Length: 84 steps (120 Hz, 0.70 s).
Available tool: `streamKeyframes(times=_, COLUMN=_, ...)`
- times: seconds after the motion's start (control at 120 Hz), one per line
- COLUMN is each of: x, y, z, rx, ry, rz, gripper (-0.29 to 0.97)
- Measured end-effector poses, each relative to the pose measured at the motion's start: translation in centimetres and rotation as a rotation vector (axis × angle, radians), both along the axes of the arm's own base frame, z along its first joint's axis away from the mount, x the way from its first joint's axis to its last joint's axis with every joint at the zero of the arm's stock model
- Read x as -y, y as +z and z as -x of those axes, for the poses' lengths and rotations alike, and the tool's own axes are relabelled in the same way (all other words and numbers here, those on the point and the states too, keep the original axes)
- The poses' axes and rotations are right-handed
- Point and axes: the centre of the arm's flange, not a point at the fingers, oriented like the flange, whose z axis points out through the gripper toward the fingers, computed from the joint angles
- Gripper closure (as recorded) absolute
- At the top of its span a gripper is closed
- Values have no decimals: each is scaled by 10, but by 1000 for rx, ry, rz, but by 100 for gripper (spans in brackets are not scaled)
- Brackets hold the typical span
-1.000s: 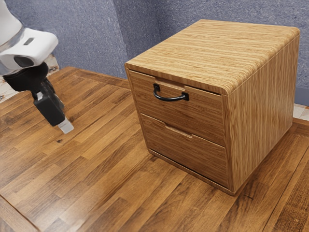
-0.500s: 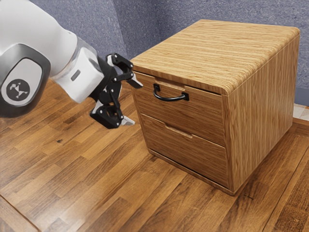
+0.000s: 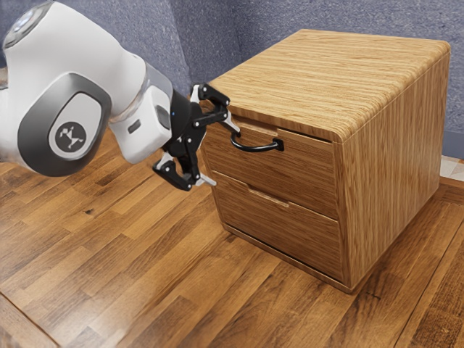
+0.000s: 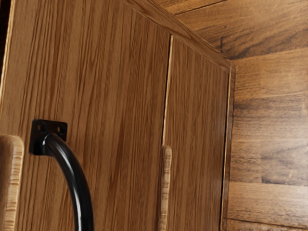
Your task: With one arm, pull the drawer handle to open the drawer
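Two drawers stack in the wooden cabinet (image 3: 341,80). The upper drawer (image 3: 304,170) carries the black handle (image 3: 257,147), and the lower drawer (image 3: 279,225) sits beneath it. Our gripper (image 3: 220,154) has its fingers spread wide just beside the handle's end toward the exterior view's left, one finger above that end and one below; we cannot tell whether either touches it. The cabinet stands on a wooden plank surface (image 3: 130,275) before a blue-grey wall (image 3: 145,36).
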Motion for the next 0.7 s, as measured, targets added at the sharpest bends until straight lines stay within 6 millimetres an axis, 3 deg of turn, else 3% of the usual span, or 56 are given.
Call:
streamKeyframes(times=0.225, x=0, y=-21, z=-15, rx=-24, ry=-58, rz=-27, gripper=0)
streamKeyframes(times=0.45, x=-3, y=-34, z=-17, rx=-37, ry=-92, rz=-46, gripper=-6)
streamKeyframes(times=0.583, x=-4, y=-37, z=-10, rx=-39, ry=-108, rz=-55, gripper=0)
streamKeyframes(times=0.7, x=-5, y=-35, z=11, rx=-23, ry=-118, rz=-65, gripper=1)
